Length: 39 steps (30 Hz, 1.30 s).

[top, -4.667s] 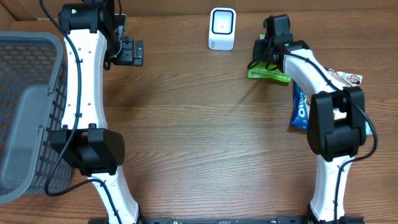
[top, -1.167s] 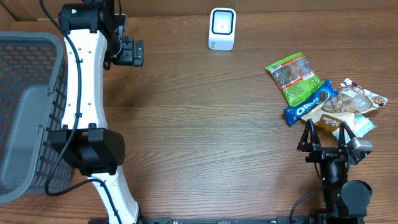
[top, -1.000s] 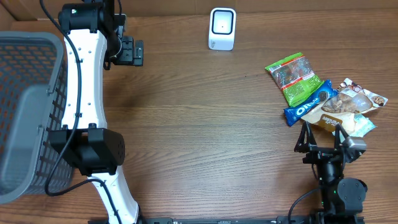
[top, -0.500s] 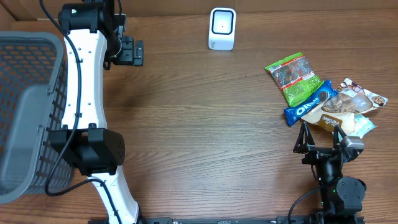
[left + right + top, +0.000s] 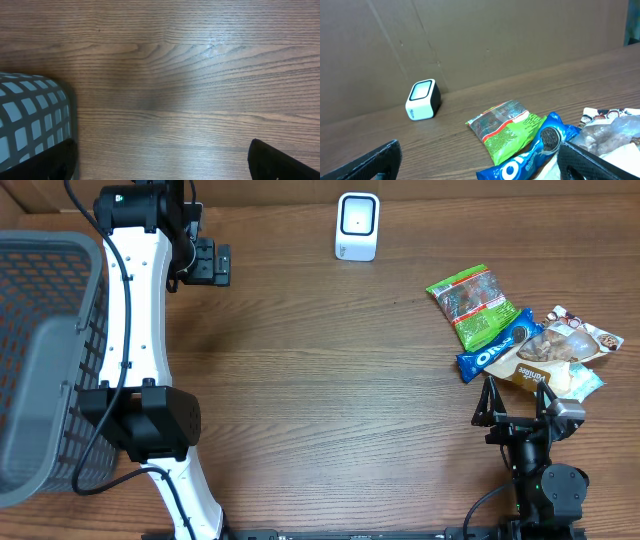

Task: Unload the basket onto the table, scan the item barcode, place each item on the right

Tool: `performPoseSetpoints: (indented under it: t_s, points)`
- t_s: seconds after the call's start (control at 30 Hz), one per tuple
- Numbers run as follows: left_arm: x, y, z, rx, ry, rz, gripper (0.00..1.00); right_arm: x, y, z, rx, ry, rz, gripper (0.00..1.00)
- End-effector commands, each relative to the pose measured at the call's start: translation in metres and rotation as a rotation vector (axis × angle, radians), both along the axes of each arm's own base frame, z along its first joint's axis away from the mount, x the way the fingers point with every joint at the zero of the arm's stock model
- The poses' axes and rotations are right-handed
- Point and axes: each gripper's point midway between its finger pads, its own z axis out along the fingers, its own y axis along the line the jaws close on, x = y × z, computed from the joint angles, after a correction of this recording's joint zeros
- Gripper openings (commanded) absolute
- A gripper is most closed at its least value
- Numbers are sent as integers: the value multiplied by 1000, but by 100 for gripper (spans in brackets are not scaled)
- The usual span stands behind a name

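Note:
Several snack packets lie together at the right, among them a green bag (image 5: pixel 470 304) (image 5: pixel 507 127), a blue Oreo pack (image 5: pixel 492 352) (image 5: pixel 535 160) and a brown snack bag (image 5: pixel 560 350). The white barcode scanner (image 5: pixel 357 226) (image 5: pixel 422 100) stands at the table's far edge. My right gripper (image 5: pixel 517 402) (image 5: pixel 485 167) is drawn back near the front edge, just short of the packets, open and holding nothing. Far away at the back left, my left gripper (image 5: pixel 205 262) (image 5: pixel 165 170) hovers over bare wood, open and empty.
A grey mesh basket (image 5: pixel 40 360) fills the left edge of the table, and its corner (image 5: pixel 30 120) shows beside my left fingers. A brown cardboard wall (image 5: pixel 470 40) rises behind the scanner.
The right arm, earlier up by the scanner at the green bag, has pulled back to the front edge. The green bag now lies with the other packets. Over the last second almost nothing moved.

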Motion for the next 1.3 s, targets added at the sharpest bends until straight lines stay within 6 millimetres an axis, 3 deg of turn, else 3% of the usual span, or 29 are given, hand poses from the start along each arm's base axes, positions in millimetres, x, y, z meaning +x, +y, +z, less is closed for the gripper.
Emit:
performPoseSetpoints:
  t_s: [0.0,0.4,0.57,0.7,0.9,1.03,1.1,1.27]
  points:
    - [2,-4,-1,0,0,-26,100,0,1,-1,-4,-8,5,100]
    - [1,-3,4,4,-11,-26,100,0,1,-1,-4,-8,5,100]
    - [-10,-4,43,-4,-116,-24,100,0,1,-1,-4,-8,5,100]
    - [-16,-9,80,-47,-332,-37,100,0,1,-1,-4,-8,5,100]
    - [-50,-15,106,-96,-655,-70,100,0,1,-1,-4,-8,5,100]
    - [-86,-14,97,-78,-801,-73,100,0,1,-1,-4,-8,5,100]
    - [-114,-16,79,-72,-856,-77,100,0,1,-1,-4,-8,5,100]
    - [-154,-19,45,-59,-1001,-88,100,0,1,-1,-4,-8,5,100]
